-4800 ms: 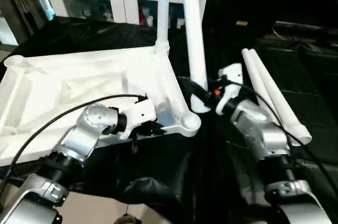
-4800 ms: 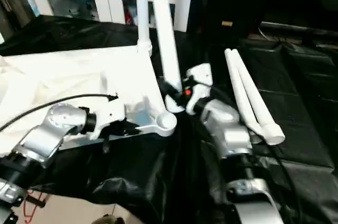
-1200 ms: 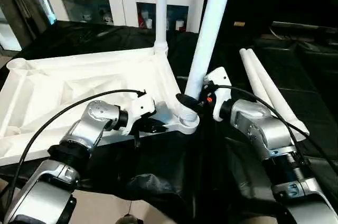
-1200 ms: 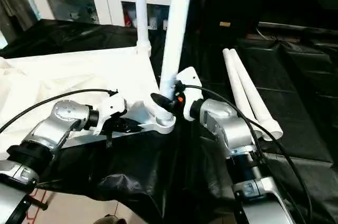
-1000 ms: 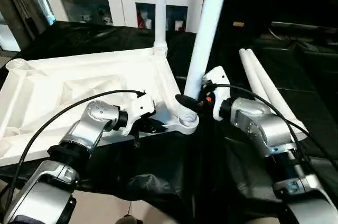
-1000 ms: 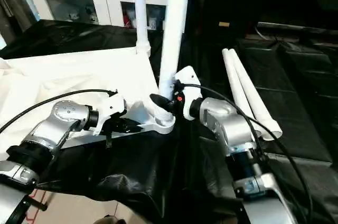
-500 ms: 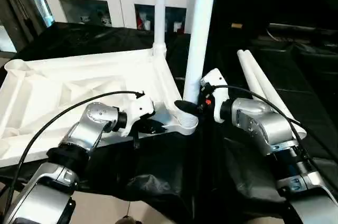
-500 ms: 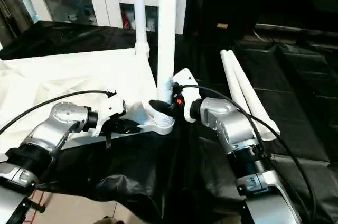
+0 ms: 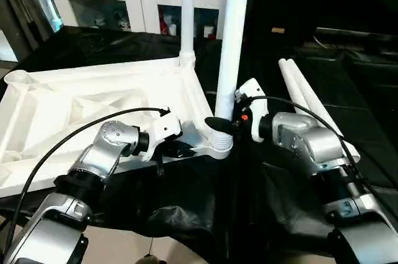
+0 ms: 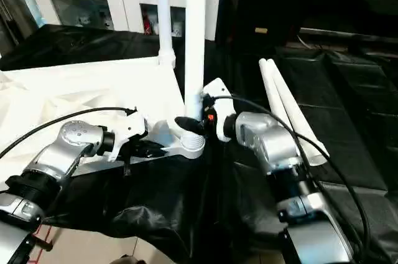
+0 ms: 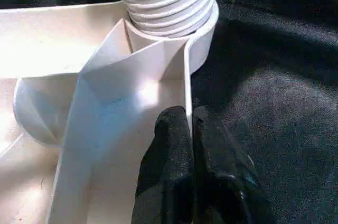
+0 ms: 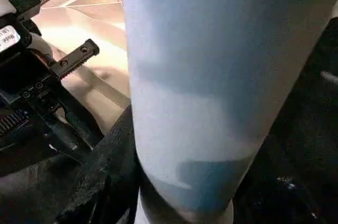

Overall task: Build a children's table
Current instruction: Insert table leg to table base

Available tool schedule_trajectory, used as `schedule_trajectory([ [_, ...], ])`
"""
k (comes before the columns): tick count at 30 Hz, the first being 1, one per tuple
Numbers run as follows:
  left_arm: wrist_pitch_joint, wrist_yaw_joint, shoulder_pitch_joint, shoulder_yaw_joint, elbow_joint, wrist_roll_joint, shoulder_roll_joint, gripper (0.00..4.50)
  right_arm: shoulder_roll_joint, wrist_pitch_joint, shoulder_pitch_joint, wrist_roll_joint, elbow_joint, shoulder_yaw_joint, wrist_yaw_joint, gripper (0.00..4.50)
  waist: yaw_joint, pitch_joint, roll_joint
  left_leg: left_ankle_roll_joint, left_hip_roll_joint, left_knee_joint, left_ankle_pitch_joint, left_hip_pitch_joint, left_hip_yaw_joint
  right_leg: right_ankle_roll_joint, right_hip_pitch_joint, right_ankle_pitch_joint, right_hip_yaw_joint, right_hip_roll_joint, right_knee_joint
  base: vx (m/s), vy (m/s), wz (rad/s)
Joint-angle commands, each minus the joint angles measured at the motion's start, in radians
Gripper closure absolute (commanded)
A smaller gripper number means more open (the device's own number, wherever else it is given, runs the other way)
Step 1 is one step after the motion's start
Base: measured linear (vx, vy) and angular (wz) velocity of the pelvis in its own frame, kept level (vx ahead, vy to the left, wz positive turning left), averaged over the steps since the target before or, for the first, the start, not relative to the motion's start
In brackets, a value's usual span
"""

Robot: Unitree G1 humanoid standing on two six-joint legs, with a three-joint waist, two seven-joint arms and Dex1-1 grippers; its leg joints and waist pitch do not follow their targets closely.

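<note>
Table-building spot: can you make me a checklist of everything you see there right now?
Surface: black cloth covers the work area.
Job's things: white table top lies upside down, ribs up. One leg stands in the far corner socket. A second leg stands upright at the near corner socket. Two spare legs lie side by side on the cloth.
Clutter: nothing seen.
Grippers: left gripper is shut, pinching the top's rim beside the near socket. Right gripper grips the second leg just above the socket.
Cables: a black cable loops over each forearm.
Surroundings: white cabinet with glass fronts behind.
</note>
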Motion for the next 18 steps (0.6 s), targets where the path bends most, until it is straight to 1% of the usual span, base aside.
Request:
schedule_trajectory([
  [1,-0.004,-0.001,0.017,0.005,-0.02,-0.012,-0.015,4.5,0.0,0.026,0.013,0.002,0.053,-0.007,-0.01,2.62,0.006,-0.064,-0.01,0.001,0.052,-0.067,-0.212,0.02,-0.018,-0.201,0.042,-0.216,0.047,-0.086,-0.08,0.0,0.0,0.0],
  [3,0.001,0.009,0.019,0.012,-0.026,-0.012,-0.018,4.5,0.0,0.024,0.028,0.017,0.057,-0.028,-0.015,2.62,0.007,-0.065,-0.009,0.002,0.053,-0.066,-0.207,0.02,-0.018,-0.205,0.043,-0.203,0.047,-0.088,-0.079,0.0,0.0,0.0],
  [4,0.003,0.011,0.019,0.014,-0.028,-0.013,-0.019,4.5,0.0,0.024,0.034,0.02,0.055,-0.033,-0.016,2.62,0.007,-0.065,-0.007,0.003,0.052,-0.066,-0.204,0.02,-0.018,-0.207,0.043,-0.198,0.047,-0.087,-0.079,0.0,0.0,0.0],
  [7,0.018,0.022,0.022,0.024,-0.038,-0.021,-0.023,4.5,0.002,0.018,0.065,0.037,0.054,-0.06,-0.017,2.62,0.009,-0.066,-0.009,0.009,0.052,-0.066,-0.194,0.019,-0.017,-0.211,0.044,-0.172,0.046,-0.087,-0.076,0.0,0.0,0.0],
  [8,0.023,0.023,0.023,0.028,-0.04,-0.026,-0.024,4.5,0.006,0.011,0.083,0.044,0.051,-0.077,-0.022,2.62,0.009,-0.066,-0.003,0.007,0.052,-0.066,-0.195,0.02,-0.019,-0.213,0.044,-0.172,0.046,-0.086,-0.076,0.0,0.0,0.0],
  [9,0.027,0.024,0.024,0.031,-0.042,-0.029,-0.025,4.5,0.009,0.004,0.096,0.05,0.048,-0.088,-0.027,2.62,0.008,-0.065,-0.001,0.006,0.053,-0.066,-0.205,0.02,-0.017,-0.212,0.042,-0.176,0.047,-0.086,-0.08,0.0,0.0,0.0],
  [10,0.03,0.027,0.025,0.035,-0.045,-0.032,-0.025,4.5,0.012,-0.008,0.116,0.057,0.045,-0.101,-0.033,2.62,0.008,-0.067,-0.001,0.003,0.052,-0.067,-0.207,0.019,-0.018,-0.213,0.045,-0.173,0.046,-0.085,-0.079,0.0,0.0,0.0],
  [12,0.033,0.03,0.026,0.038,-0.046,-0.033,-0.025,4.5,0.014,-0.018,0.129,0.062,0.042,-0.11,-0.039,2.62,0.008,-0.066,0.001,0.003,0.052,-0.067,-0.212,0.02,-0.018,-0.214,0.045,-0.171,0.046,-0.086,-0.08,0.0,0.0,0.0],
  [13,0.039,0.033,0.028,0.043,-0.053,-0.037,-0.027,4.5,0.018,-0.028,0.151,0.068,0.035,-0.119,-0.046,2.62,0.008,-0.067,0.004,0.003,0.051,-0.067,-0.212,0.02,-0.019,-0.216,0.045,-0.173,0.046,-0.086,-0.079,0.0,0.0,0.0],
  [14,0.04,0.034,0.029,0.044,-0.054,-0.038,-0.027,4.5,0.019,-0.03,0.156,0.069,0.033,-0.121,-0.048,2.62,0.008,-0.066,0.002,0.003,0.051,-0.067,-0.215,0.019,-0.018,-0.214,0.045,-0.18,0.046,-0.086,-0.081,0.0,0.0,0.0],
  [15,0.046,0.041,0.032,0.049,-0.062,-0.04,-0.03,4.5,0.028,-0.044,0.185,0.075,0.019,-0.133,-0.058,2.62,0.009,-0.067,0.006,0.002,0.052,-0.067,-0.217,0.02,-0.02,-0.214,0.045,-0.183,0.046,-0.087,-0.081,0.0,0.0,0.0],
  [16,0.05,0.045,0.034,0.051,-0.065,-0.04,-0.031,4.5,0.034,-0.062,0.204,0.076,0.012,-0.14,-0.063,2.62,0.011,-0.066,0.011,0.002,0.053,-0.068,-0.223,0.021,-0.02,-0.211,0.042,-0.186,0.046,-0.086,-0.082,0.0,0.0,0.0],
  [17,0.052,0.048,0.034,0.053,-0.066,-0.04,-0.032,4.5,0.039,-0.074,0.219,0.078,0.003,-0.146,-0.07,2.62,0.009,-0.068,0.007,0.001,0.054,-0.069,-0.225,0.021,-0.02,-0.213,0.044,-0.177,0.046,-0.085,-0.082,0.0,0.0,0.0],
  [18,0.053,0.05,0.034,0.054,-0.067,-0.04,-0.032,4.5,0.042,-0.082,0.229,0.079,-0.003,-0.149,-0.074,2.62,0.008,-0.067,0.008,0.002,0.052,-0.069,-0.232,0.021,-0.02,-0.213,0.042,-0.181,0.045,-0.084,-0.083,0.0,0.0,0.0],
])
